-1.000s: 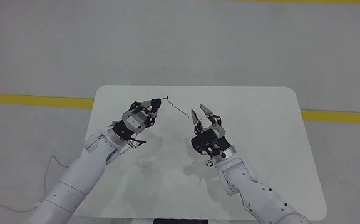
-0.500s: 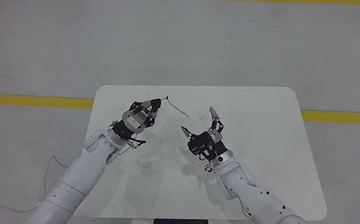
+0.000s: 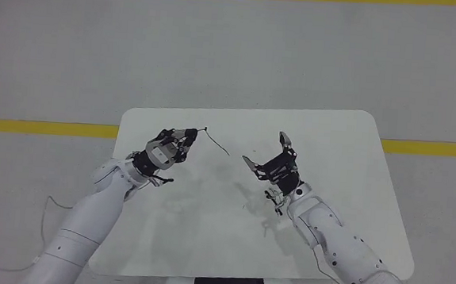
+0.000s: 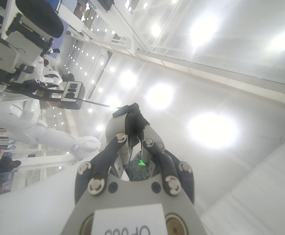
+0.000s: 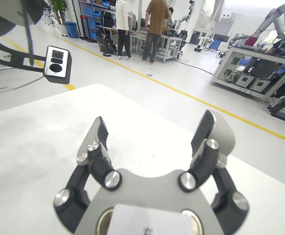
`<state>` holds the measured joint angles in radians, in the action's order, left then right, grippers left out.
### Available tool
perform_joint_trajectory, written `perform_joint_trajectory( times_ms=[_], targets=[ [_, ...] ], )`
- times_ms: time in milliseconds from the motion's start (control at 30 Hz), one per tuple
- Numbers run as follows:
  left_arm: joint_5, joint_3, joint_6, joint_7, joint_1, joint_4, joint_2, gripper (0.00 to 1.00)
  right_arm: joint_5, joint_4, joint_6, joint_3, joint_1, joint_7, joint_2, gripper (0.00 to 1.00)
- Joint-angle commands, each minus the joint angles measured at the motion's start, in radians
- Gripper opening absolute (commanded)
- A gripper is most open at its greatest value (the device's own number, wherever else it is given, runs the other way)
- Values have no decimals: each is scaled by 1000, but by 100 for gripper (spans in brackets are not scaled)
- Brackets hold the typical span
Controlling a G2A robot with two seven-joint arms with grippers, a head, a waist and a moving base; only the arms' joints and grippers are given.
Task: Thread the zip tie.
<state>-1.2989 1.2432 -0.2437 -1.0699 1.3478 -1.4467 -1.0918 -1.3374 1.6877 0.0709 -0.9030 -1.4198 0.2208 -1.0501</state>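
The left pincer (image 3: pixel 187 134) is left of centre in the top view, over the bench (image 3: pixel 339 138). Its jaws are shut tight on one end of the zip tie (image 3: pixel 217 141). The zip tie is a thin dark line running from this pincer toward the centre of the frame. Its free end is near the right pincer (image 3: pixel 265 148) but not touching it. The right pincer is just right of centre, with its jaws spread wide.
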Motion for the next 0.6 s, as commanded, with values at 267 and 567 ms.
perform_joint_trajectory(
  times_ms=[267,567],
  targets=[
    [5,-7,-30,4,10,-4,1,0,49,-12,16,-16,-13,-10,-6,100],
    [40,10,-96,-85,19,-8,18,0,158,4,-3,-115,-56,-7,-6,100]
  ],
)
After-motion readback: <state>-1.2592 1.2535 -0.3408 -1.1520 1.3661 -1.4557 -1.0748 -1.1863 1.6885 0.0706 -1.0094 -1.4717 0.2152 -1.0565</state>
